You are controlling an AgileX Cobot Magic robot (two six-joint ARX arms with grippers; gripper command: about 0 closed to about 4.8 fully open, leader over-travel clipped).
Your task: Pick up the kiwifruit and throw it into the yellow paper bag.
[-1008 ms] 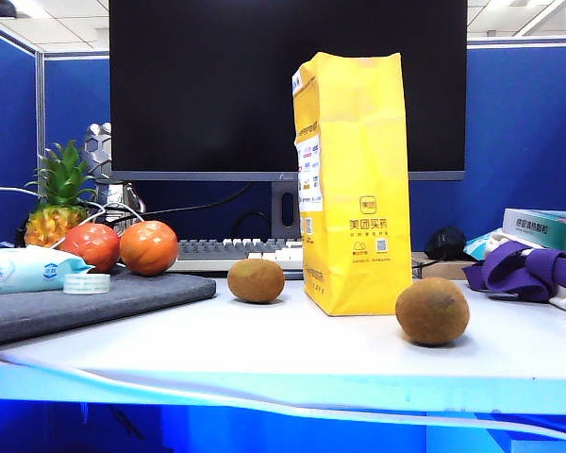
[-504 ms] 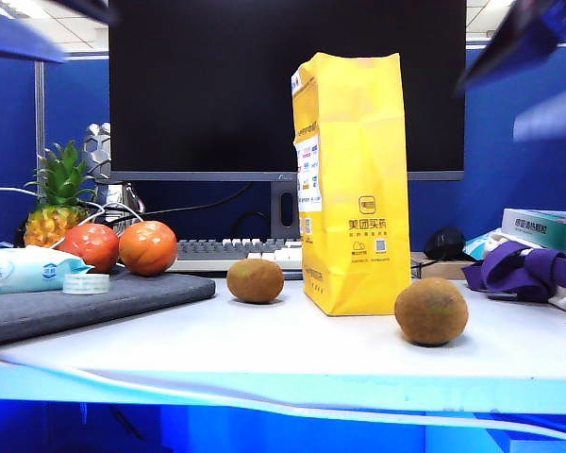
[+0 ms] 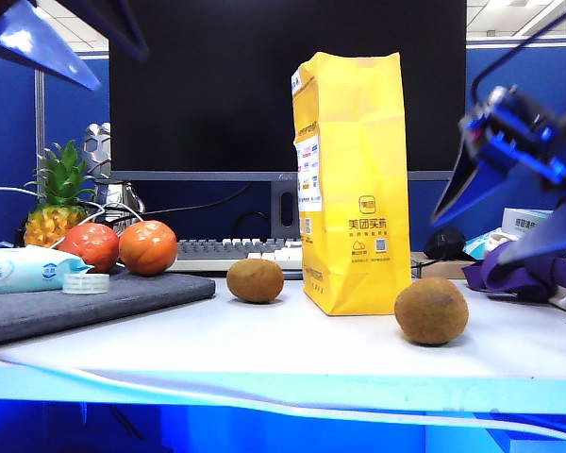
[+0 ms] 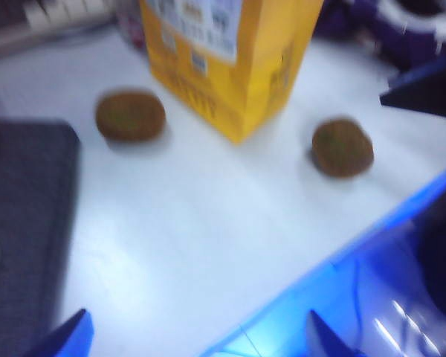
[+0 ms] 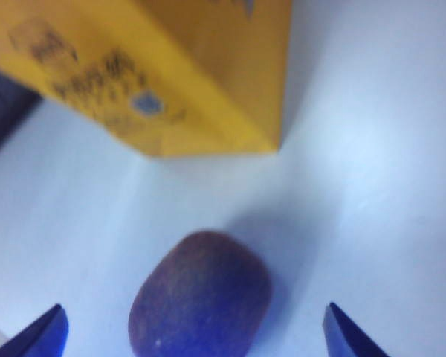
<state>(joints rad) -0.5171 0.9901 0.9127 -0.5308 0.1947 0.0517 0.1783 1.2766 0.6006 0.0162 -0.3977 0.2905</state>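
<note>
The round, dull-brown kiwifruit [image 3: 432, 310] rests on the desk [image 3: 264, 349]. The tall yellow paper bag [image 3: 351, 184] stands upright at its ten o'clock, near but apart.

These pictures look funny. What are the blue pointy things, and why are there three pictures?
The blue pointy things are a robot's fingers. It has two arms, each ending in a two-finger claw. One picture comes from a camera facing the table; the other two come from cameras on the arms' wrists, looking down past the fingers. In the table picture the right gripper hangs open above the kiwifruit, which it is meant to drop into the yellow paper bag. The left gripper is high in the corner, open too. Neither holds anything. On the white table there is also a smaller kiwifruit, two orange-red fruits on a grey mat, and a pineapple behind.
</note>
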